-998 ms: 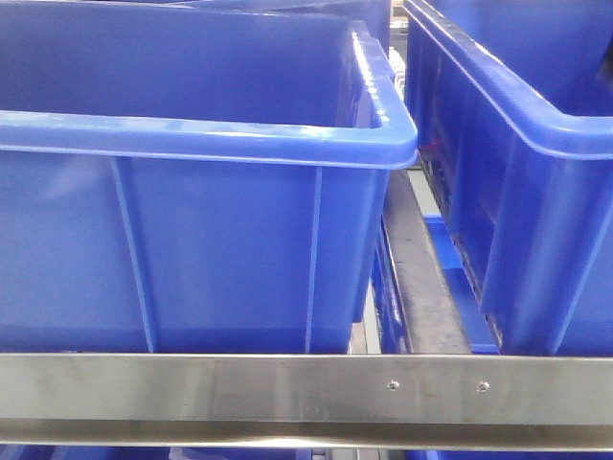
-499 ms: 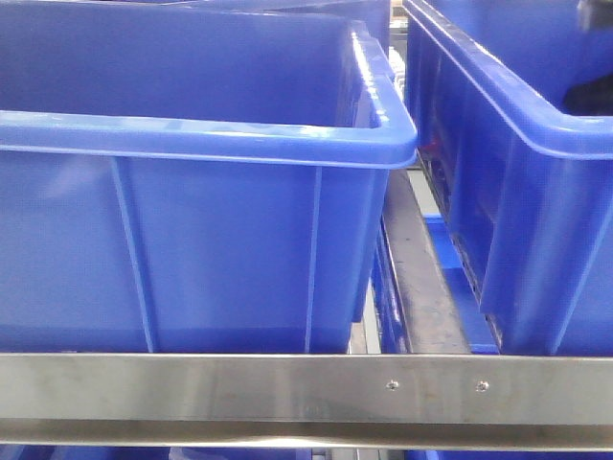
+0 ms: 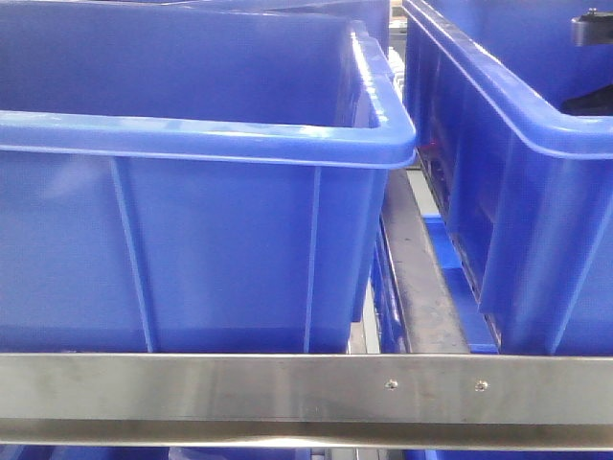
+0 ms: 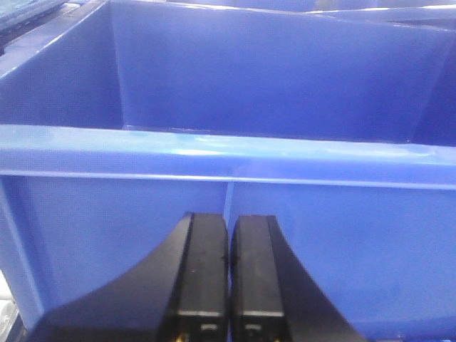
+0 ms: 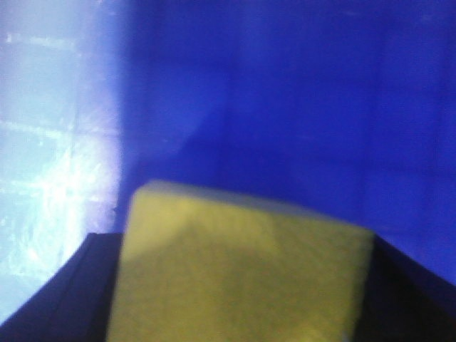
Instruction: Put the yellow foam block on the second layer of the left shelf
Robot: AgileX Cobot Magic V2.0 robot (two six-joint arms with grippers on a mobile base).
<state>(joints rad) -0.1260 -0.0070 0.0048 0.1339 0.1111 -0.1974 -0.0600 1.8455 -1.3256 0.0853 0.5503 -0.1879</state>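
Right gripper (image 5: 239, 313) is clamped on the yellow foam block (image 5: 239, 271), which fills the lower centre of the right wrist view, blurred blue bin wall (image 5: 299, 100) behind. Left gripper (image 4: 229, 274) has its fingers pressed together and holds nothing, at bottom centre facing a blue bin (image 4: 228, 153). Front view: two bins on a steel shelf rail (image 3: 287, 388); dark arm part (image 3: 592, 29) at upper right edge.

Two bins sit side by side behind a rail (image 3: 306, 388), one bin (image 3: 192, 240) left, the other (image 3: 536, 192) right.
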